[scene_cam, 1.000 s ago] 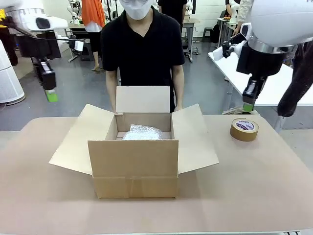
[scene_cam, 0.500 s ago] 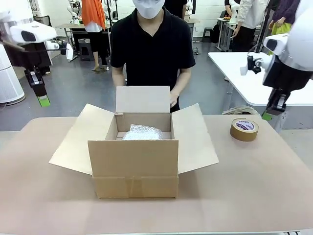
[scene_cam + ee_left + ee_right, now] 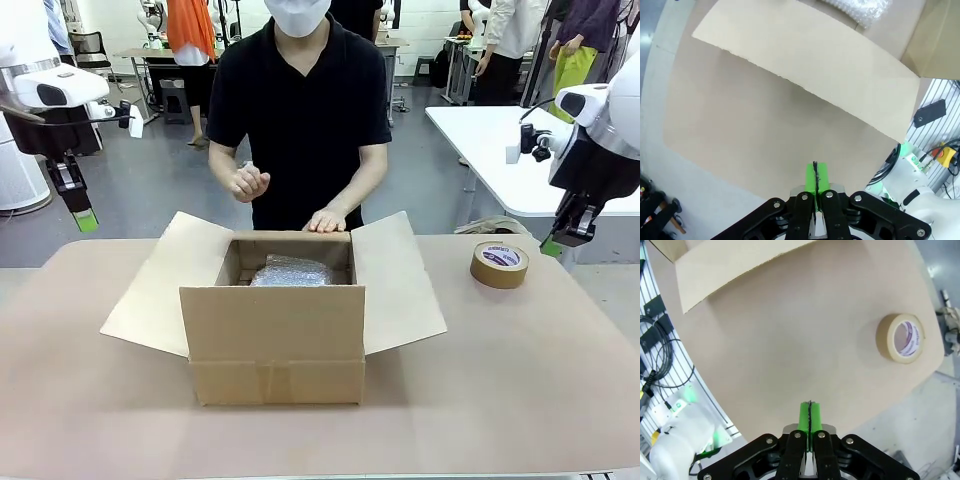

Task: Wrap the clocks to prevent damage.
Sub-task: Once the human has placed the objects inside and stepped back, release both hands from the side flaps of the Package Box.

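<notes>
Both pairs of jaws are pressed together, empty; the cardboard box point(image 3: 275, 340) hides most of the bubble-wrapped bundle point(image 3: 290, 271).

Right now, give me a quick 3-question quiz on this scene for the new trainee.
1. True or false: the tape lies inside the box.
2. What sits in the box? A) a bubble-wrapped bundle B) scissors C) a mug
3. Fill in: the left gripper and right gripper are both ____, holding nothing.

Key: 1 false, it lies on the table beside the box; 2 A; 3 shut.
</notes>
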`<state>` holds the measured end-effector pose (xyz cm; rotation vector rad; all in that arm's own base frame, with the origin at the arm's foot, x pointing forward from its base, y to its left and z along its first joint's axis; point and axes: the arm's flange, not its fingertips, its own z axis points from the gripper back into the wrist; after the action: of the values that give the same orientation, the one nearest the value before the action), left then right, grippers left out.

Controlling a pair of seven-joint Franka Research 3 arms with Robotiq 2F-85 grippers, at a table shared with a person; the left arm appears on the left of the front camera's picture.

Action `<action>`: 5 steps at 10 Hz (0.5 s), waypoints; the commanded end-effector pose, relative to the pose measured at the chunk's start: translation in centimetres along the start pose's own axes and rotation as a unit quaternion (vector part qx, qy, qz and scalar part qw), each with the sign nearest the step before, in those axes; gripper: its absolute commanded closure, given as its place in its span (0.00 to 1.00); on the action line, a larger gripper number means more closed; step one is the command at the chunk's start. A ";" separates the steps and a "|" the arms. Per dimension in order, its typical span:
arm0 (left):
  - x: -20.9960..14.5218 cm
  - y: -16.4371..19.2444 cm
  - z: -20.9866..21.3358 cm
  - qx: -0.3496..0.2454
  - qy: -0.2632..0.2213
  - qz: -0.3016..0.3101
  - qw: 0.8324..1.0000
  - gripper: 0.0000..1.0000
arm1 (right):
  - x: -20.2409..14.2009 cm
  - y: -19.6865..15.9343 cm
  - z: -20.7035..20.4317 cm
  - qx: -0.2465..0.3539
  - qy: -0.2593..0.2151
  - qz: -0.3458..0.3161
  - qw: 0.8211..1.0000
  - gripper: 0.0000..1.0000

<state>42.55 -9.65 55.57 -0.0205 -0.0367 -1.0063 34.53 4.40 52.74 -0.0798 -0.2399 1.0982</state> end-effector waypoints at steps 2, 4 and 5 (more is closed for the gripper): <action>0.3 -0.6 -0.5 -0.031 0.016 -0.106 0.994 1.00 | 0.0 0.0 0.0 0.000 0.000 0.000 1.000 0.99; -1.2 -0.1 -0.2 -0.055 0.019 -0.236 0.970 1.00 | -0.1 0.2 0.3 0.015 -0.020 0.089 0.996 0.99; -1.0 0.3 -0.1 -0.054 0.017 -0.264 0.963 1.00 | -0.1 0.0 0.2 0.018 -0.019 0.082 0.996 0.99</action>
<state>41.71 -9.85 54.77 -0.0776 0.0399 -1.4601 34.38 4.87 52.93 -0.0881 -0.2446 1.2341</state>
